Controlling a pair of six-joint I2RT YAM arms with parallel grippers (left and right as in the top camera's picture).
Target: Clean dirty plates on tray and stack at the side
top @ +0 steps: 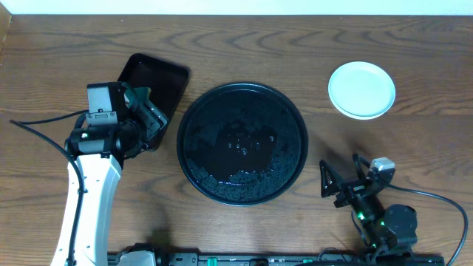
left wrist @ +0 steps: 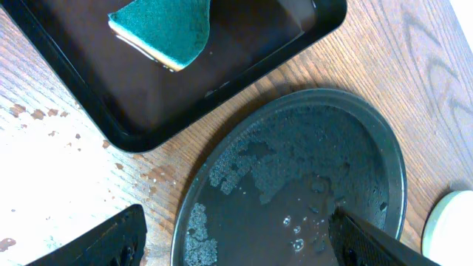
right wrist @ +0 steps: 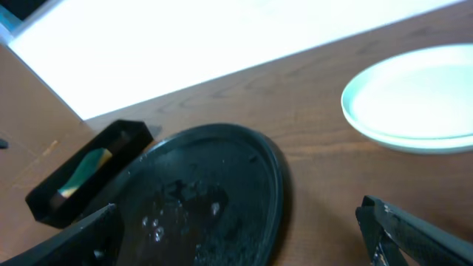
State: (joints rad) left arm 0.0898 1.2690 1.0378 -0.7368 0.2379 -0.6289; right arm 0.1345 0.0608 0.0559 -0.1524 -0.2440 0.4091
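The large round black tray lies mid-table, wet with water beads and with no plate on it; it also fills the left wrist view and shows in the right wrist view. The plates sit at the far right on the bare table, pale mint and clean on top; how many are stacked I cannot tell. My left gripper hangs open over the small rectangular tray, holding nothing. The right gripper is open and empty near the tray's right edge.
A small rectangular black tray at the back left holds a teal sponge. Water drops and a bright wet patch mark the wood beside it. Cables trail from both arms out to the sides.
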